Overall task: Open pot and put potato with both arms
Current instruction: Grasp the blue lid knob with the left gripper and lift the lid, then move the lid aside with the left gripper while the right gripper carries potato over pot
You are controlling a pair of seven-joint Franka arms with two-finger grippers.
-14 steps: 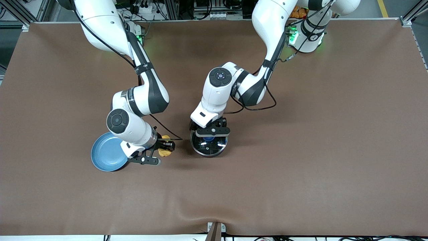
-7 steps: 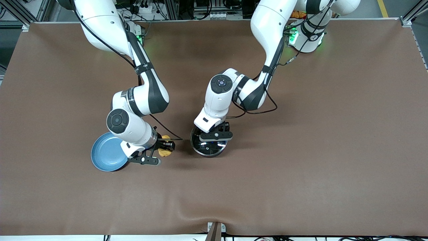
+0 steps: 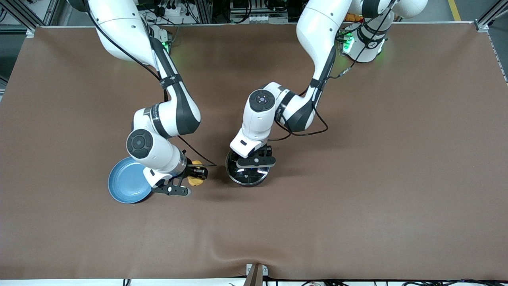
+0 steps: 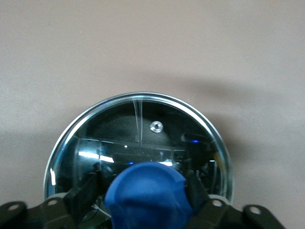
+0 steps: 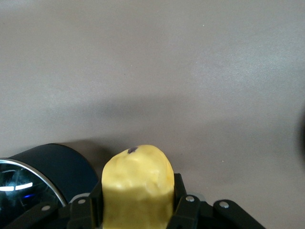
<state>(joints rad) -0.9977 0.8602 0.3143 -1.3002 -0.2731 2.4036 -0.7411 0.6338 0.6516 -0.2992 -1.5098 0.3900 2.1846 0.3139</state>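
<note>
**Operator:** Glass first. I've got the lid (image 4: 138, 143) filling my left wrist view, a clear dome with a bright metal rim and a small steam vent, sitting flat on the pot (image 3: 247, 171). The pot is a round black pan near the middle of the brown table (image 3: 357, 178).

**Spotter:** And the left gripper (image 3: 255, 161)?

**Operator:** It's down on top of the lid. I see the smooth, rounded blue knob (image 4: 148, 194) with a black finger (image 4: 85, 191) on each side, closing in on it. So I call that closing around the knob.

**Spotter:** Potato?

**Operator:** I see the potato (image 5: 137, 188) up close in the right wrist view: a lumpy matte yellow oval with one small dark speck near its tip. My right gripper (image 3: 194, 177) has it squeezed between both fingers (image 5: 183, 198), over the table beside the pot, toward the right arm's end. I can't tell whether it is touching the cloth.

**Spotter:** Anything else around it?

**Operator:** I see a flat, round light-blue plate (image 3: 127, 186), glossy, partly under the right arm's wrist, farther toward the right arm's end than the potato. From the right wrist camera I also catch the pot's dark curved wall (image 5: 57, 167) just beside the potato, not touching it. The table cover looks like a soft matte sheet, slightly rippled at the edge nearest the front camera.
</note>
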